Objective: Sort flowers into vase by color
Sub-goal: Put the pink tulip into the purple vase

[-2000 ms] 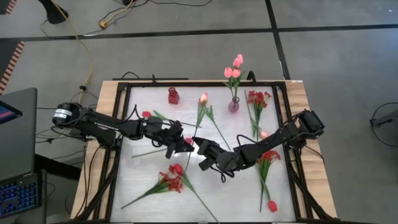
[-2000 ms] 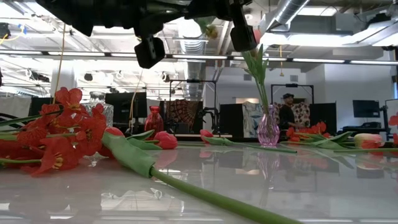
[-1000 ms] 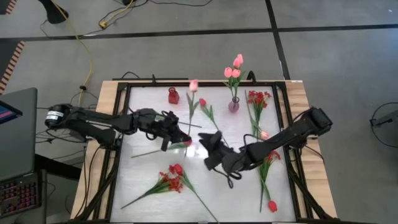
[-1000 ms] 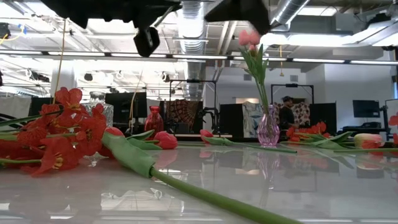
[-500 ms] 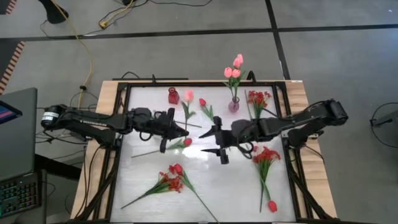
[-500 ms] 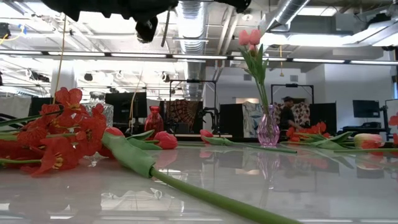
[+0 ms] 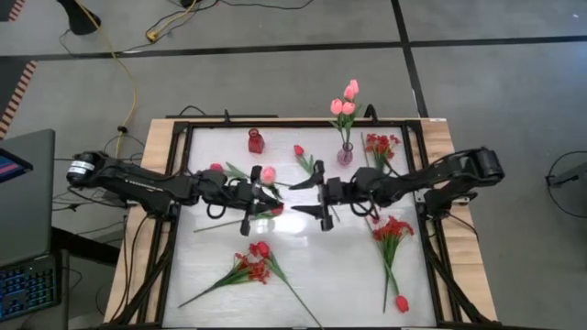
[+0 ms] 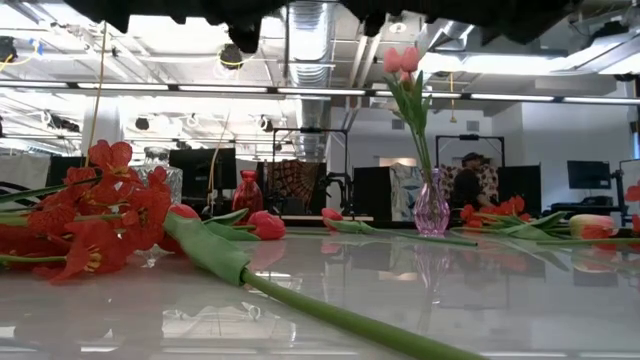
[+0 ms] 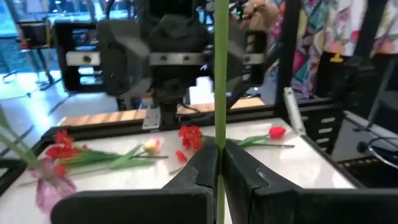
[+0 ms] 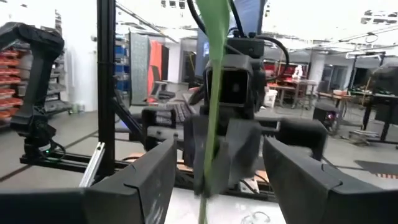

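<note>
The main risk here is a dropped or bent flower. The pink artificial tulip on a long green stem (image 7: 268, 174) hangs above the table's middle, gripped by only one arm, while the other arm's fingers stand wide around its stem. If the open fingers close off-centre, or the holding arm lets go too soon, the stem could slip and fall among the loose flowers below. The two arms are also nose to nose at the centre of the high view, so a small misjudged move could knock them together.

The left gripper (image 9: 219, 155) is pressed together on the thin green stem, which runs straight up between its dark fingers in the left wrist view. In the high view the pink bloom sits just left of centre, over the left gripper (image 7: 260, 203).

The right gripper (image 10: 214, 180) is spread wide, its two grey fingers well apart, with the stem and a leaf passing between them; I cannot tell whether either finger touches it.

The small clear purple glass vase holding pink tulips (image 7: 345, 154) stands at upper centre-right, the small red glass vase (image 7: 255, 141) at upper centre-left, apparently empty. A bushy red spray of small blossoms (image 7: 253, 262) lies at lower centre-left on the glossy white table (image 7: 312, 275).
</note>
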